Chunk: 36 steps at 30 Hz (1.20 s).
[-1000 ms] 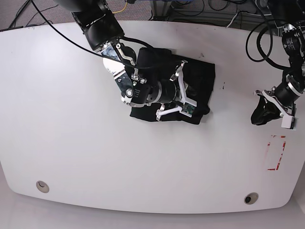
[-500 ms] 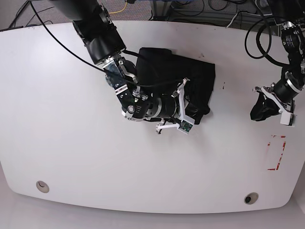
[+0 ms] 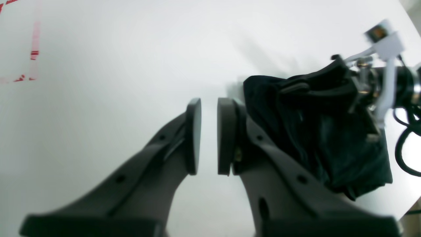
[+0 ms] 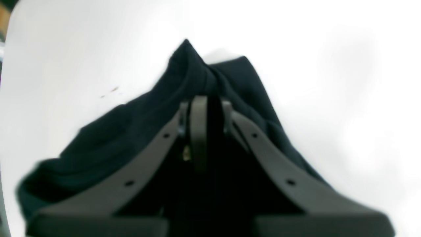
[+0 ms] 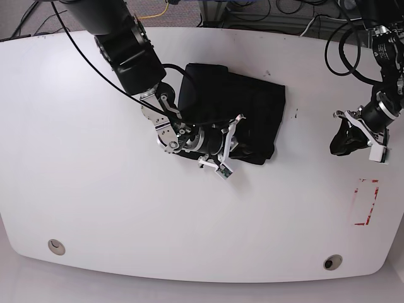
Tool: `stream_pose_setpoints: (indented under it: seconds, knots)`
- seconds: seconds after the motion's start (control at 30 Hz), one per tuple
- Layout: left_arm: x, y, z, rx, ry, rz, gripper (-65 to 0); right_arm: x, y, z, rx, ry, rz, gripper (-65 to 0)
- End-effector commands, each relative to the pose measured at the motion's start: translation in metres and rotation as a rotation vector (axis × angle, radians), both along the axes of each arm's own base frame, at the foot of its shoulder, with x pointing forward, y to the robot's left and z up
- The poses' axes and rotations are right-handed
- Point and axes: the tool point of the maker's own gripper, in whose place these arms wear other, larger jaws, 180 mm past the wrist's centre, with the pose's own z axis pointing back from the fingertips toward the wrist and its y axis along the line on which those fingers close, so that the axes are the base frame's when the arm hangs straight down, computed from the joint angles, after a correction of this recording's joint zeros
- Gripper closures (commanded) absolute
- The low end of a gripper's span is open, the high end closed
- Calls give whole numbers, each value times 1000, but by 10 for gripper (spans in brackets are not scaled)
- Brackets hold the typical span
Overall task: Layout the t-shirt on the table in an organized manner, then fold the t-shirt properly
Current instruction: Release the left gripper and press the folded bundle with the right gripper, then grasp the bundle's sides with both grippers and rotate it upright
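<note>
Overhead view: a white table [image 5: 95,208] with a black t-shirt [image 5: 252,101] bunched into a rough rectangle near the centre, toward the far edge. It's compact, not spread flat, so the layout step looks unfinished or the shirt is mid-fold.

What changed over the last sec: the right arm, on the left of the overhead view, has swung its wrist round. Its camera bracket, which sat over the shirt's near-right corner, now points down toward the near edge of the shirt, and the shirt's far-left part looks more exposed. The right gripper [image 4: 207,108] is pressed shut on a ridge of black cloth; the wrist view shows fabric peaking up around the tips, so it's pinching the shirt and prob. dragging or rolling an edge. My read: a fold or re-grip in progress, not a release.

The left arm, at the right of the overhead view, has barely moved. The left gripper [image 3: 209,131] hangs well apart from the shirt, over bare table, pads close together w/ a narrow gap and nothing between them. A red tape outline [image 5: 366,202] lies near it.

Hard to make out: the right wrist view is blurred, so which part of the shirt is pinched (hem, sleeve, collar) can't be told. In the overhead view the arm covers the shirt's near-left part. Sleeves and collar aren't distinguishable anywhere. The left wrist view cuts off the shirt's far side behind the other arm's hardware.
</note>
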Motion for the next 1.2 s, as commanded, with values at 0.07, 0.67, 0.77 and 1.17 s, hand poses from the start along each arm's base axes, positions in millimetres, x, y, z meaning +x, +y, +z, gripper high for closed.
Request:
stream_pose_setpoints:
  seconds: [0.07,0.67,0.77,1.17]
  knots:
    - [4,-8,13,-5,-51,-33,-78,27,7,38,56,-87,-9,-52]
    - [-34,-134,-15,-36,12,-431,-78,29,-42,111,-165,-255,17,-52]
    - [-41,-157,-21,-67,28,-483,-78,21,-60,102,-217,-251,16,-52]
    - [-63,-201,-91,-17,226,-563,-78,-10,-106,53,-289,-194,55,-52]
